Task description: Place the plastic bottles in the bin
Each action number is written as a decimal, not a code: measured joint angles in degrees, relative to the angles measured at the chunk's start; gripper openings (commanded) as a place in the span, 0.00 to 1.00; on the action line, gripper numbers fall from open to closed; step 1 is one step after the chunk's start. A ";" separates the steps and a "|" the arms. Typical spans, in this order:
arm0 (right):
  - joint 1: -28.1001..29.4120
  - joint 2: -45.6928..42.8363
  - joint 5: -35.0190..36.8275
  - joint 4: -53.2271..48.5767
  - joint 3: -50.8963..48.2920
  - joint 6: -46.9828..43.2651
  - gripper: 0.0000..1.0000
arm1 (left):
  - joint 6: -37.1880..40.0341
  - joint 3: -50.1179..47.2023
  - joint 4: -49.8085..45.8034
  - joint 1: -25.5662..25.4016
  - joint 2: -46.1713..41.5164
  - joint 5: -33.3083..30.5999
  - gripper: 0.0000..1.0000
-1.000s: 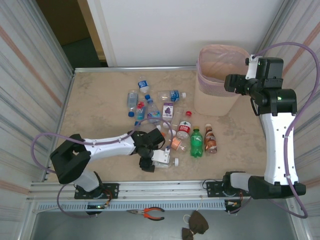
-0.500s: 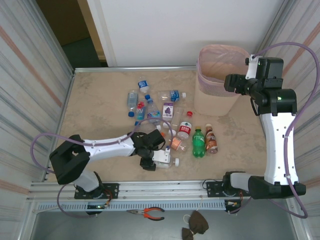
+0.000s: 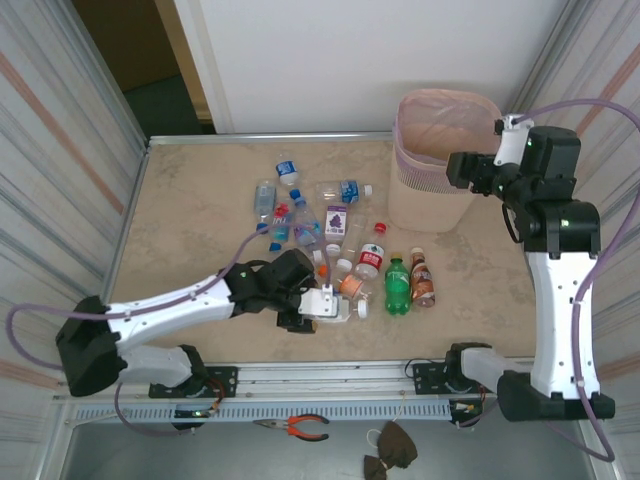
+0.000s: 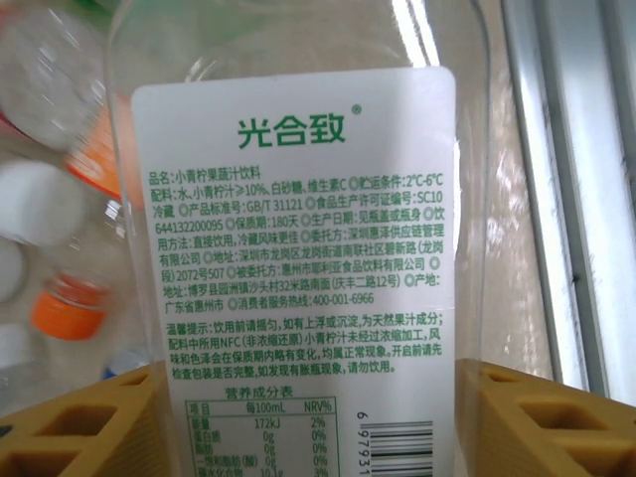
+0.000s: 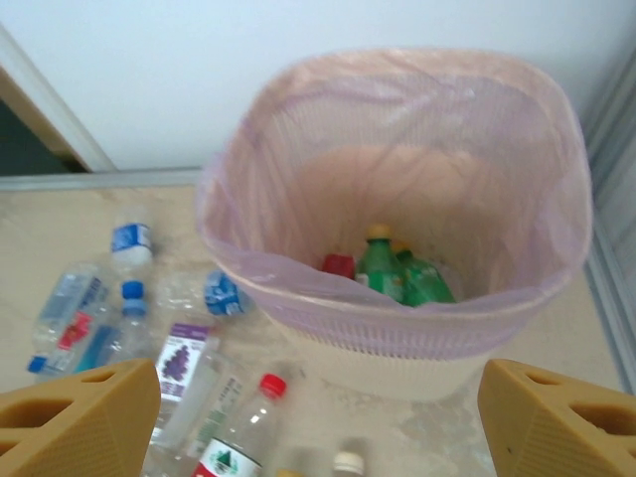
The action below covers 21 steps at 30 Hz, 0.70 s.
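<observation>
Beige marbled tabletop (image 3: 190,230), aluminium rail (image 3: 340,377) along its near edge. Below the rail: orange-handled pliers (image 3: 298,427), and just right of them a dark brown crumpled item (image 3: 390,450), can't tell what. Corrugated side panels (image 3: 50,150) both sides, white wall (image 3: 360,60) at back, dark doorway (image 3: 150,70) far left.

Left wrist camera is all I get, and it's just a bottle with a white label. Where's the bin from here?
Observer: The bin stands at the table's far right. Your left gripper, closed on the clear bottle, is near the front middle.
Operator: Is anything in the bin yet?
Observer: Yes, green bottles lie at its bottom, with a red cap beside them.
Operator: What's the other arm doing?
Observer: The right gripper hovers up by the bin, jaws open and empty.
</observation>
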 measured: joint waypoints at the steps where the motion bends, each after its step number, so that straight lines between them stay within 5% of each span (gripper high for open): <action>1: 0.00 -1.05 -0.98 1.29 -0.92 0.00 0.82 | -0.46 0.04 0.85 0.13 -1.27 0.68 0.58; 11: 0.00 -14.93 -16.52 21.88 -13.42 2.03 0.86 | -8.83 0.11 18.82 2.51 -12.57 10.40 0.57; 21: 3.37 -21.97 -36.02 44.78 -18.12 9.57 0.94 | -15.28 5.31 33.46 2.51 -13.33 20.09 0.55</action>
